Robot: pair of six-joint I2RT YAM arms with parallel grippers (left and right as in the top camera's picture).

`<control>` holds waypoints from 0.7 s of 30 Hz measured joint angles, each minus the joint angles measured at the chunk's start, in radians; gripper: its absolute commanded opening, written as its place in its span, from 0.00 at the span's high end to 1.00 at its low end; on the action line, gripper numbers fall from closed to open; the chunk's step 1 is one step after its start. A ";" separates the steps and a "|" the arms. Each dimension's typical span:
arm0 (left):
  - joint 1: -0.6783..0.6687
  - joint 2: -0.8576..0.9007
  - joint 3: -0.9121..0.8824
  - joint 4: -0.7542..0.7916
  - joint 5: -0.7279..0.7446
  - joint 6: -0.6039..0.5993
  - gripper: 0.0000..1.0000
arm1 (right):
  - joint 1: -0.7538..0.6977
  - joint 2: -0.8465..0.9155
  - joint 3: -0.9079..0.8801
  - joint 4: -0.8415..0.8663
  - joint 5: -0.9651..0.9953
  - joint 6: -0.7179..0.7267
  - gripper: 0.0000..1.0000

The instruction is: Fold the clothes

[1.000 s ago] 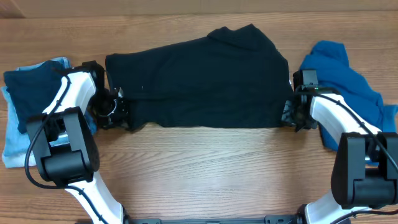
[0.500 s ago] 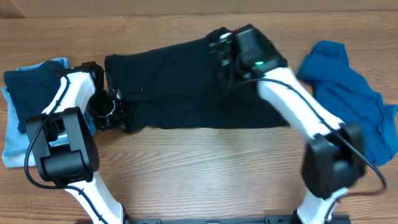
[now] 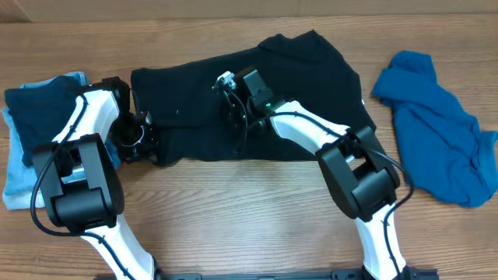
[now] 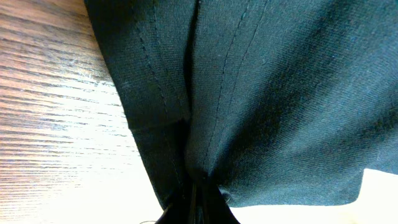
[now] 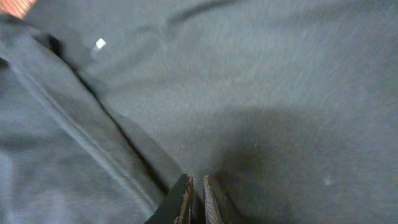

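— Shirt first: which way does it lie?

— The black shirt (image 3: 194, 101) is spread flat on the table (image 3: 257, 210), long axis running left to right, set toward the far side. Its left end is a straight edge and its right end humps up toward the far edge.

— And the grippers?

— The left gripper (image 3: 154, 146) sits at the shirt's near-left corner, pinching it. From its own camera, the seamed cloth bunches down into the pinch. The right gripper (image 5: 196, 186) is over the middle of the shirt, fingers pressed almost together with only a thin slit between. I can't tell whether any cloth is caught there.

— What's around it?

— Far left, a dark blue cloth (image 3: 35, 117) lies on a light-blue cloth (image 3: 15, 183), right against the left arm. Far right, a teal-blue garment (image 3: 436, 124) lies crumpled, apart from the shirt with bare wood between them.

— Anything in the way?

— The right arm reaches in from the near right and crosses the shirt's right half.

— Room to move?

— Bare wood runs along the shirt's near edge, between the two arm bases. The far edge has only a narrow strip.
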 measured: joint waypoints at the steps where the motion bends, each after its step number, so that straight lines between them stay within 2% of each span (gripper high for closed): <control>1: 0.000 0.000 0.000 0.000 0.000 0.000 0.96 | 0.000 0.012 0.000 0.006 0.001 0.000 0.89; 12: -0.001 0.000 0.000 -0.040 0.000 0.000 0.96 | -0.037 0.072 0.000 0.151 0.082 0.004 0.89; 19: -0.018 0.000 0.000 -0.128 0.007 0.000 0.96 | -0.084 0.089 0.002 0.193 0.061 0.027 0.89; 21: -0.022 0.000 0.000 -0.135 -0.043 -0.029 0.96 | -0.085 0.090 0.003 0.193 0.059 0.027 0.89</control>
